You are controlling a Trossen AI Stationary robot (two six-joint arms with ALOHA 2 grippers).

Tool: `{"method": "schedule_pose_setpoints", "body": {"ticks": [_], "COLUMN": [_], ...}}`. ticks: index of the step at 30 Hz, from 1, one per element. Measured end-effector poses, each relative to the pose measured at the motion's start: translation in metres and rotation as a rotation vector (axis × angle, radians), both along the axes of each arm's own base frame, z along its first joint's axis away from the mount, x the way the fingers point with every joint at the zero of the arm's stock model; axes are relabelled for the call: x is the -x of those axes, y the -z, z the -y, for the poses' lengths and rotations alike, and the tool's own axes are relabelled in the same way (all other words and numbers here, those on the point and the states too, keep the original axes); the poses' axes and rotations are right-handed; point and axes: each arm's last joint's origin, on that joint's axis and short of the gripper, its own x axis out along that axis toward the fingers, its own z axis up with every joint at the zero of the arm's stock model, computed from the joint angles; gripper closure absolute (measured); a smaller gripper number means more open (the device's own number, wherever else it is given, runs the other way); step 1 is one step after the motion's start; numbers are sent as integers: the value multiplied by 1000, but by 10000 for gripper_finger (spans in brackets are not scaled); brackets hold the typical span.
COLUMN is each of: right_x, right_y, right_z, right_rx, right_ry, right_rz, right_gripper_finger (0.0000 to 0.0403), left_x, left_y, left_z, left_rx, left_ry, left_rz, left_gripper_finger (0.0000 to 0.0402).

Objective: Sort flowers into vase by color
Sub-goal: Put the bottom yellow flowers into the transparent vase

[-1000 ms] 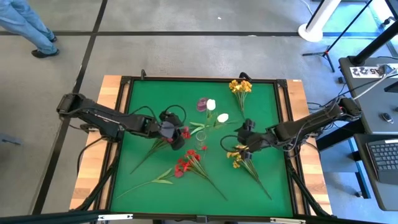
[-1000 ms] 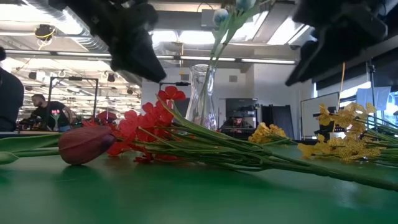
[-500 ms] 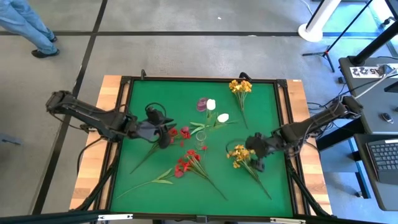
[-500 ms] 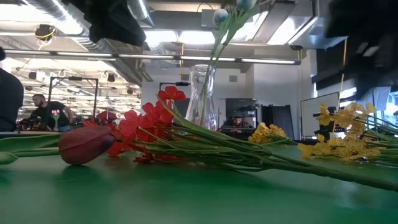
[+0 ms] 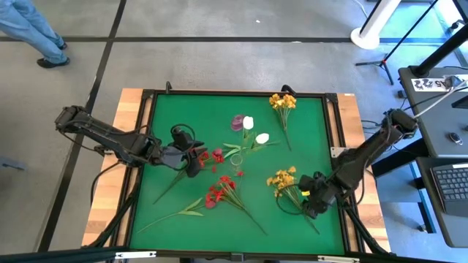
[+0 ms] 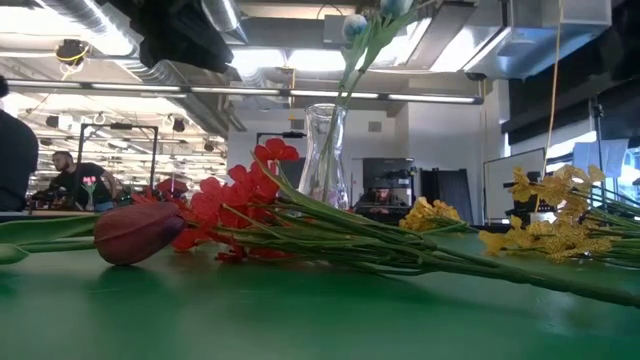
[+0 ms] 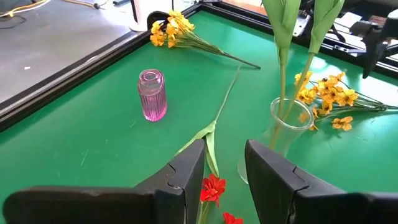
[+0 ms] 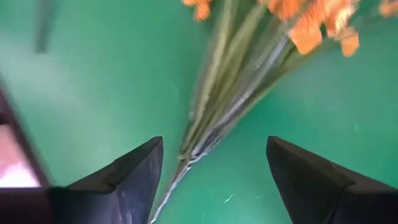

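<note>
Red and yellow flowers scattered flat

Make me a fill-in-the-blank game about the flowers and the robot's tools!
1. The clear vase holds flowers with ____ buds.
2. The right tool hangs open over the stems of a ____ bunch.
3. The small pink vase holds ____ flowers.
4. The left tool is above a ____ flower.

Missing words: white; yellow; no; red

Two yellow sprays, two red sprays, two white buds, one clear vase, one pink vase.
</note>
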Motion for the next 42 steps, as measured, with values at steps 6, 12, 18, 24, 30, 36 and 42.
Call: {"method": "schedule_pose_setpoints", "body": {"ticks": [6,12,18,24,30,36,42], "right_x": [-11,-19,-19,-17,-15,-1,22], "right_y": [32,55,60,50,20,-15,-42], "right_z": [-11,-20,-20,-16,-6,0,0], "right_rx": [71,102,133,144,157,105,19], "right_ry": [92,96,100,116,168,162,119], "right_rz": [-92,-132,-159,-86,126,315,458], "right_gripper_finger": [120,120,156,306,381,393,396], "left_x": [0,1,2,3,3,3,4], "left_y": [0,0,0,1,2,2,2], "left_z": [0,3,6,6,6,6,6], "left_rx": [11,12,8,8,8,19,20], "left_ry": [-7,6,17,14,14,6,4], "left_rz": [7,6,5,-5,-9,-5,-9], "left_gripper_finger": [289,289,289,289,289,289,289]}}
